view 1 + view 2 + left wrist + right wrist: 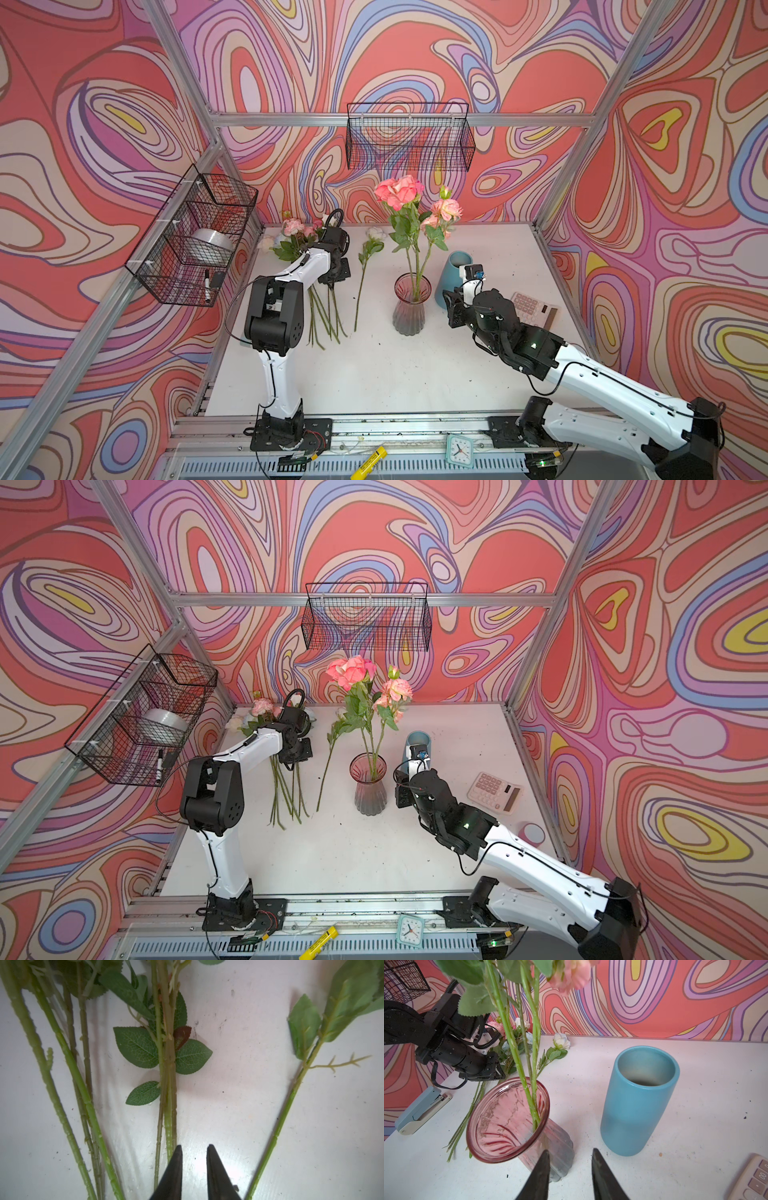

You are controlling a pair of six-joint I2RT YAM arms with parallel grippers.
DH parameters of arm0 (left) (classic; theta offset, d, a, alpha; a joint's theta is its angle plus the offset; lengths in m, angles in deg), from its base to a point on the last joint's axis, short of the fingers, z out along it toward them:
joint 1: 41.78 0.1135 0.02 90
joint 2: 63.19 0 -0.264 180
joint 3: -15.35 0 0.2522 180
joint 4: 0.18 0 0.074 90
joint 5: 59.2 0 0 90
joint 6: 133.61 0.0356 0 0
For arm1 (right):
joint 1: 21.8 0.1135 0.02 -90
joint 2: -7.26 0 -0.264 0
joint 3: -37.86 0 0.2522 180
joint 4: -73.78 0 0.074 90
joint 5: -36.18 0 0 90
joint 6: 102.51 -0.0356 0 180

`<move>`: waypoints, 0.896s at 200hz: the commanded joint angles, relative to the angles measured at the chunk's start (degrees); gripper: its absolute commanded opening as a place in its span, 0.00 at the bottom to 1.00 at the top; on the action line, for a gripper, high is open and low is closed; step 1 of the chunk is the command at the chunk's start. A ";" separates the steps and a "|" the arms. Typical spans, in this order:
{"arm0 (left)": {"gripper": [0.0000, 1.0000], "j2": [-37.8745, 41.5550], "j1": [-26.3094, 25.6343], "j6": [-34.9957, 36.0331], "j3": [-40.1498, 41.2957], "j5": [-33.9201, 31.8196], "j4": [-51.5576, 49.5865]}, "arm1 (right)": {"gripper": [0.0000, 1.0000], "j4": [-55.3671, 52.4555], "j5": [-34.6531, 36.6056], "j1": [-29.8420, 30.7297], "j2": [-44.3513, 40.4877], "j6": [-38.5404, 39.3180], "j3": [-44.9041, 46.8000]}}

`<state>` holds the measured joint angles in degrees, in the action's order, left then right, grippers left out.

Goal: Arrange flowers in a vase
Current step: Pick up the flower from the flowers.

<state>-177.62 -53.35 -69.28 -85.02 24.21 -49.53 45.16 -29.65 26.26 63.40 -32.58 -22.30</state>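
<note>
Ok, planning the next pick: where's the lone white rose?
In both top views the lone white rose lies on the table, left of centre, between the stem bundle and the pink glass vase.

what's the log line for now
left gripper open over green flower stems on white table | right gripper open, empty, by ribbed pink glass vase | vase holds pink roses

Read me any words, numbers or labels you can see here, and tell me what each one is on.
"00": apparently, on a calculator key in the right wrist view.
Other keys of the calculator: too blurred.
Clock dial: too small.
Yellow item by the front rail: print blurred.
</note>
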 commanded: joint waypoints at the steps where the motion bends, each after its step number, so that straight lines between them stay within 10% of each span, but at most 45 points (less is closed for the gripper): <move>1: 0.26 1.12 0.19 0.39 0.91 -3.41 -1.91 | 0.34 -0.36 -0.47 -0.33 0.24 -0.49 -0.63; 179: 0.00 2.56 -0.40 0.99 -1.09 1.23 -2.02 | 0.34 -3.41 -1.28 -0.49 -3.02 -1.55 -1.58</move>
<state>-182.32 -53.35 -67.38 -87.49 22.57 -50.73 43.55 -30.77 26.15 61.96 -33.66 -22.32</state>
